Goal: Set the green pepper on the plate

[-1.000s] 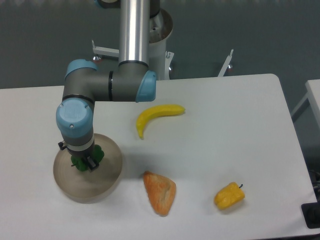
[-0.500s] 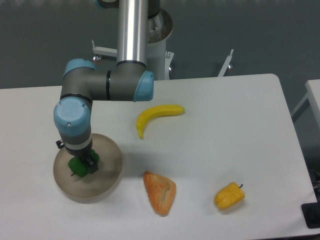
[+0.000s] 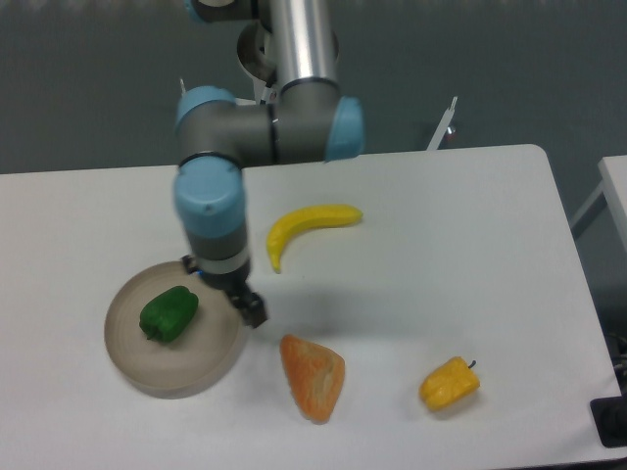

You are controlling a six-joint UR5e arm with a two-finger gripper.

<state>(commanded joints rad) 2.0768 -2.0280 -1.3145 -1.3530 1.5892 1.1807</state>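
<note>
Green pepper lying on the plate, to the left of the gripper and clear of it, not touching. Long axis of pepper slightly tilted, running from lower-left up to upper-right, i.e. its upper-right end pointing toward the tool. Sitting inside the raised rim, a bit left of plate centre, looks settled and not rolling.

Gripper at the right edge of the plate, about over the rim, holding nothing. Jaw opening: cannot tell, only a dark blocky tip seen from above, fingers not separated in this view.

Judgement: task approx. done, pepper in the dish and free of the tool. Key relation for any next move: pepper left of tool, so a retreat up and to the right goes away from it, no risk of knocking. Moving left would sweep across plate and pepper.

Other items all right of or below-right of tool, well apart from plate: 1 banana, 1 orange bread-like piece, 1 yellow pepper.
</note>
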